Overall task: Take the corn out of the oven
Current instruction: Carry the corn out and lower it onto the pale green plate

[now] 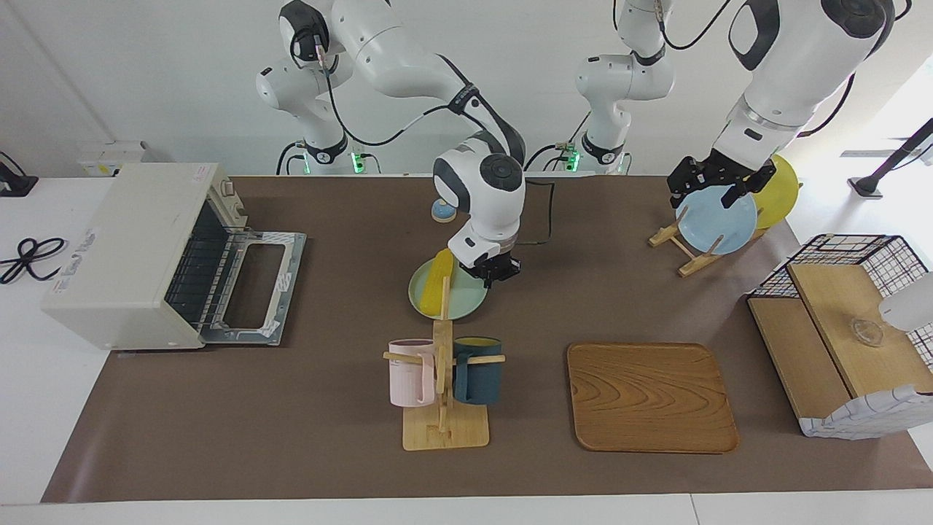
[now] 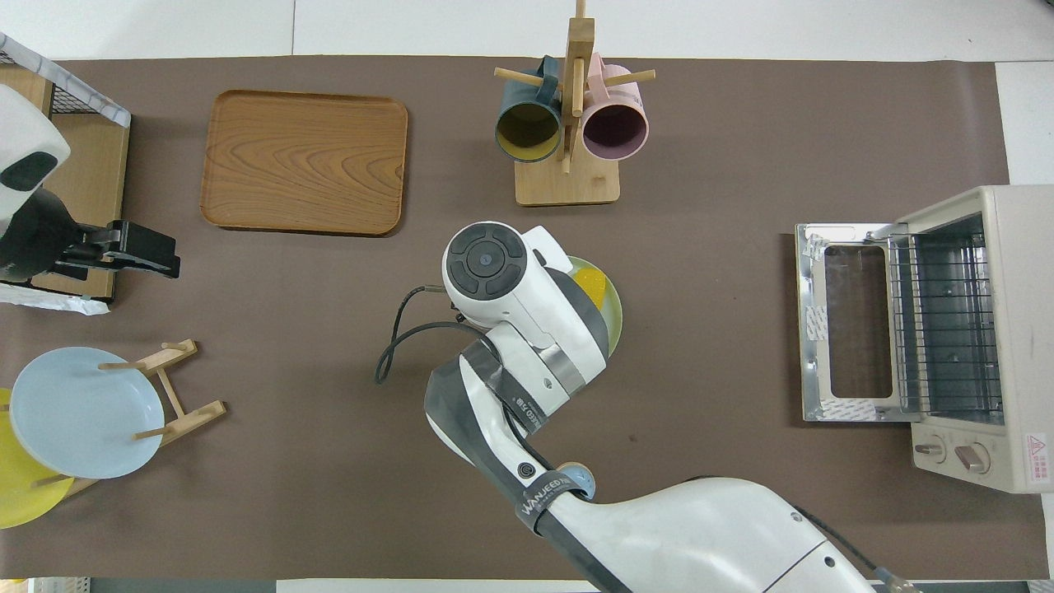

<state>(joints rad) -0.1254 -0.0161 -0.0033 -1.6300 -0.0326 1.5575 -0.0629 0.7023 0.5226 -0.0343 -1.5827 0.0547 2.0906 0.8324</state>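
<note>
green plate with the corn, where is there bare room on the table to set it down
The wooden tray is bare. Open mat lies between the oven door and the mug rack, and between the blue knob and the plate rack. It is crowded where the right gripper holds the green plate with the corn beside the mug rack.

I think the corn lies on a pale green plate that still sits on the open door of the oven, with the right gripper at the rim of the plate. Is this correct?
Not quite. The corn does lie on the pale green plate, with the right gripper at its rim, but the plate is not on the oven door. The facing view shows it out at the table's middle, beside the mug rack, nearer the robots; the open door is bare.
</note>
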